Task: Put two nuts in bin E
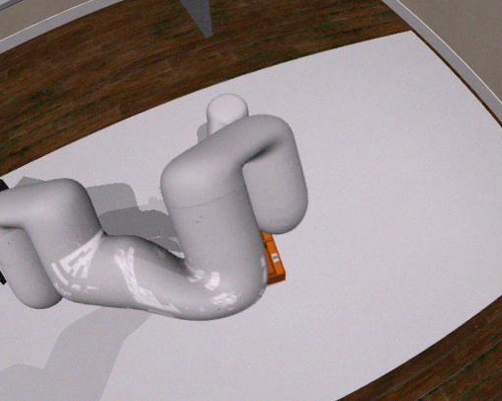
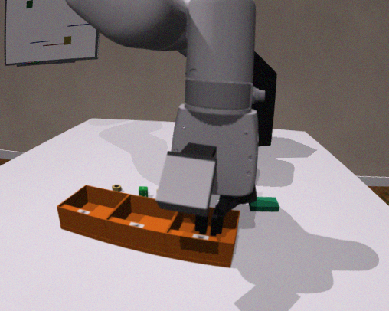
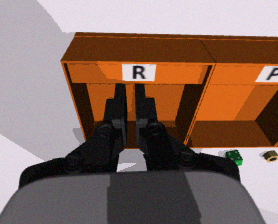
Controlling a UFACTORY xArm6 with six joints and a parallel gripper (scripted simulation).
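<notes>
We've got the pincer [image 3: 128,107] nearly shut, gripping nothing we can see, dipped into bin R [image 3: 139,72]. Nuts wait behind the bins; E isn't identifiable, nothing delivered.

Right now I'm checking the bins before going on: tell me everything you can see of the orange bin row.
The orange three-compartment bin row stands flat on the white table, with thin walls and dividers and a small white label on each front edge. The wrist view reads R on the end compartment; the next label is cut off. The dark gripper, nearly shut, reaches down into the R compartment. The other two look empty.
</notes>
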